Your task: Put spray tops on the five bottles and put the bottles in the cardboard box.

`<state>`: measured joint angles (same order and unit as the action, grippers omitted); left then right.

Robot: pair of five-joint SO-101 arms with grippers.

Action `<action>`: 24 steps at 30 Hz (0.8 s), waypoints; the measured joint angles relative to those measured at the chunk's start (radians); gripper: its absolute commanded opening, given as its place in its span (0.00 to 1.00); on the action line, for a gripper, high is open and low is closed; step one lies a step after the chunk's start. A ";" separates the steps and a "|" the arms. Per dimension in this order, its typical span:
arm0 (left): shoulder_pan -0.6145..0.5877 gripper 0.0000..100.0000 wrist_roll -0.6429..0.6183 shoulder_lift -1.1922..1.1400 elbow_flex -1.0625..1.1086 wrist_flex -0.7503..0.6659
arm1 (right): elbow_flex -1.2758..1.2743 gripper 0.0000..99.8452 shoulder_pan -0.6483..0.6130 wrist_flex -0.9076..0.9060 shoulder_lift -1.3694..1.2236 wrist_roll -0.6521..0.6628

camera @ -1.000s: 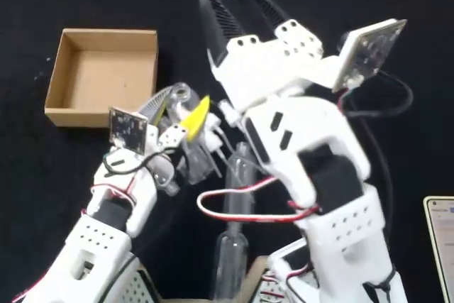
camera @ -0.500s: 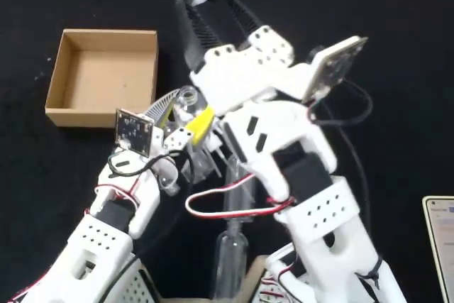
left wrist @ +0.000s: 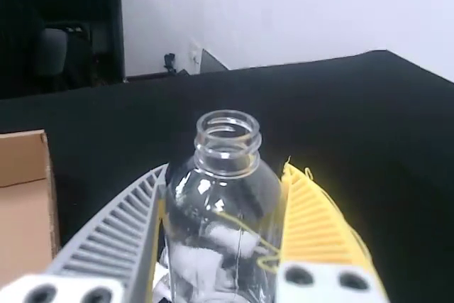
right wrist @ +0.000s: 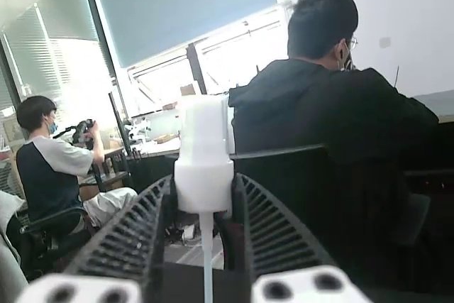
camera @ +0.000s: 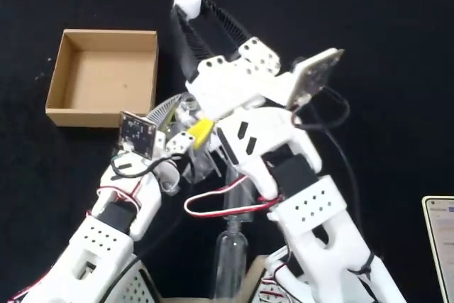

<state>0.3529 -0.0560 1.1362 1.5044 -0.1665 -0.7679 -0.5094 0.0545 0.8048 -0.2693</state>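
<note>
In your left gripper [left wrist: 227,196] the clear bottle [left wrist: 227,147] looked like thin, empty plastic. I judged it light, smooth-walled and likely to flex or twist if you bore down on it. The place to hold it was the shoulder, close under the neck. The white spray top [right wrist: 203,150] in your right gripper [right wrist: 202,182] looked light and rigid. Its dip tube [right wrist: 204,260] looked slender and bendy, though, and I expected it to snag on the rim unless it went in straight. The collar seemed the sensible place to hold it, since that left the tube free.

Your left gripper was clamped on the bottle, with the grey finger and the yellow finger pressed against opposite sides of its shoulder. The bottle stood upright between them, just off a near corner of the cardboard box [camera: 85,116]. Its threaded neck was bare and open above the fingertips.

Your right gripper was closed around the spray top at the collar. The head stood above the fingers and the tube hung down between them. From the high view, that gripper was raised beyond the bottle, apart from its neck and, as far as I could judge, not lined up over it. Another bottle [camera: 230,250] lay on the table [camera: 397,47] between the arms.
</note>
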 measured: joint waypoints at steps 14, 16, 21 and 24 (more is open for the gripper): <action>0.041 0.13 0.000 0.000 0.000 0.000 | -0.091 0.01 -0.002 0.000 0.000 0.000; 0.041 0.13 0.000 0.000 0.000 0.000 | -0.091 0.01 -0.002 0.000 0.000 0.000; 0.041 0.13 0.000 0.000 0.000 0.000 | -0.157 0.01 -0.002 0.000 0.068 0.000; 0.041 0.13 0.000 0.000 0.000 0.000 | -0.238 0.01 -0.002 0.000 0.163 0.000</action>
<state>0.3943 -0.0560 1.1362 1.5044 -0.1665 -1.0058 -0.5109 0.0545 0.9674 -0.2693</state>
